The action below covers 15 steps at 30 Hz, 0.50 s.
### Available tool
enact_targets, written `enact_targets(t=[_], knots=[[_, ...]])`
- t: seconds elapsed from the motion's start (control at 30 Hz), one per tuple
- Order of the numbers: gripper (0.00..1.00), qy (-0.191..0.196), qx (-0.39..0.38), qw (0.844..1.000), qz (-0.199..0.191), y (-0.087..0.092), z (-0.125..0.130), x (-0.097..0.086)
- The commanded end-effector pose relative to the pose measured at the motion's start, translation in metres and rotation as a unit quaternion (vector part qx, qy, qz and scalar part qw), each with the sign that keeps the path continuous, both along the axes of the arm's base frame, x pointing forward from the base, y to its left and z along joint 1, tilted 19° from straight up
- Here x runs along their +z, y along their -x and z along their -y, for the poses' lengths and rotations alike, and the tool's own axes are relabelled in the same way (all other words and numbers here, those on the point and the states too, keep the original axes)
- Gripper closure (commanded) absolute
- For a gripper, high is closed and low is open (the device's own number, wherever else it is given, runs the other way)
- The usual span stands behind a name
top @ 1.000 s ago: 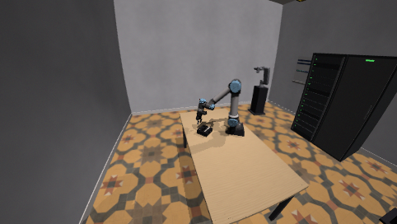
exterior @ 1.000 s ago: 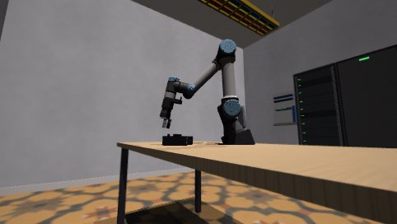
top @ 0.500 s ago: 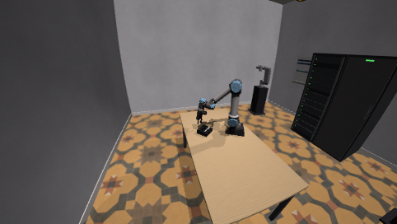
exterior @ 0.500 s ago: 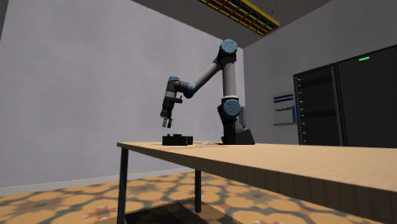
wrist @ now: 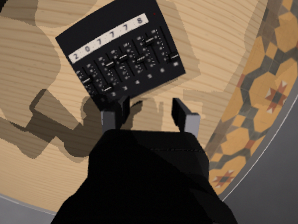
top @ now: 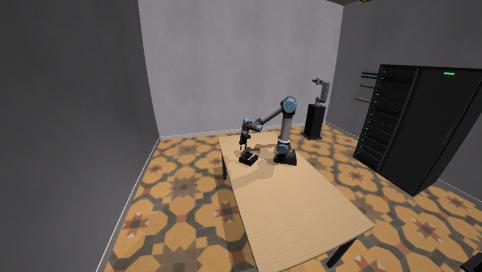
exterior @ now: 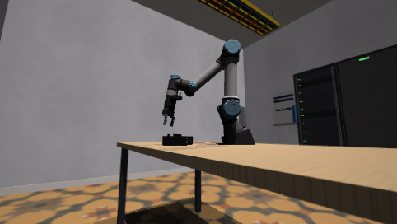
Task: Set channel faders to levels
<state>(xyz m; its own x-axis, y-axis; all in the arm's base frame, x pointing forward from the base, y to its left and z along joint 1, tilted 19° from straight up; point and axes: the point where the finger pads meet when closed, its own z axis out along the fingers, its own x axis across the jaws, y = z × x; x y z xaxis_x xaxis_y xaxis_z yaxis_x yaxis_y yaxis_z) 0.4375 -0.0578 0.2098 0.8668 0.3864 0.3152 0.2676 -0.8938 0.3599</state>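
The dark two-finger gripper (wrist: 149,113) hangs above the small black lighting desk (wrist: 127,46), fingers spread to their widest and nothing between them. The desk sits flat on the pale wooden table (top: 300,210), near the far end and just beside the arm's black base (top: 291,161); in the exterior view the gripper (exterior: 168,121) is well clear of the desk top (exterior: 177,140). In the wrist view the desk lies skewed to the fingers, so the wise move, I'd say, is to square the wrist to the fader slots before descending, then straddle 1 cap only and slide it slowly along its slot, without catching a neighbouring cap. The white tape strip (wrist: 109,38) carries a row of digits; it looks like 2 0 7 7 7 8, though they are small and I would not swear to each one. No brand name is legible.
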Motion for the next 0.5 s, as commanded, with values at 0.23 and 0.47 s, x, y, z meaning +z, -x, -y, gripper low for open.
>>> enact_targets(t=[0.23,0.47], knots=[[0.00,-0.084,-0.163,0.983,0.025,0.011,-0.013,0.009],[0.00,-0.149,-0.296,0.942,0.045,0.021,-0.022,0.015]])
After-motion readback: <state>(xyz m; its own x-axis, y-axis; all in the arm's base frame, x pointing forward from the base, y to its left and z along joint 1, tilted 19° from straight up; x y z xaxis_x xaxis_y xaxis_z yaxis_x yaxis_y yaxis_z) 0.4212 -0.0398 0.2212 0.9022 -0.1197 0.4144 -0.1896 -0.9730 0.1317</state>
